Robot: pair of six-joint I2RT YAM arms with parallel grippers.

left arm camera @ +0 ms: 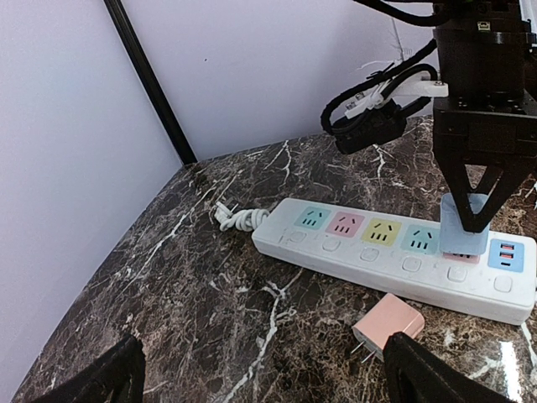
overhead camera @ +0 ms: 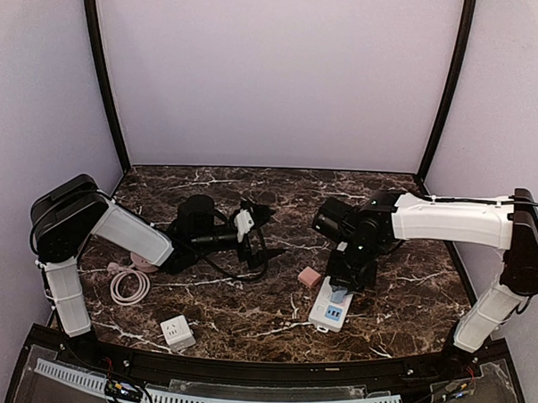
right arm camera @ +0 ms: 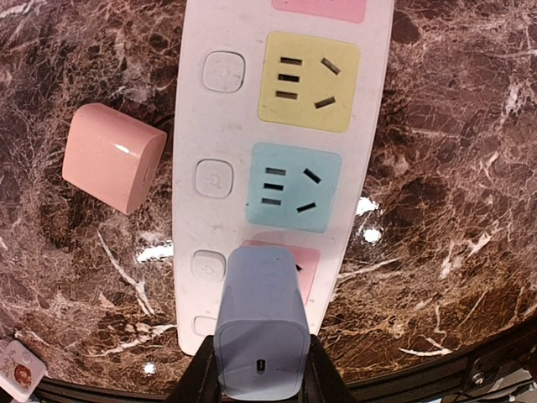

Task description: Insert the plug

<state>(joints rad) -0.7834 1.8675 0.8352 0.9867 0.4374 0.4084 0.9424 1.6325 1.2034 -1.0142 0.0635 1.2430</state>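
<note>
"Blue plug (right arm camera: 260,323), where is it?"
"Pinched tight in the right pincer (left arm camera: 474,210). It sits right over the pink socket (right arm camera: 309,269), near one end of the power strip (right arm camera: 189,101) on the counter (right arm camera: 470,168)."
"How do we push it in well?"
"Hold it straight, line it up with the socket, and press down slowly. The left pincer (left arm camera: 264,378) is spread wide, so it could hold the strip down."

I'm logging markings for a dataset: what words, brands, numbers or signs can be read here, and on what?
No legible words or numbers.
Faint power symbol: on each switch button of the power strip.
White print on the black wrist housing: too small to read.
</note>
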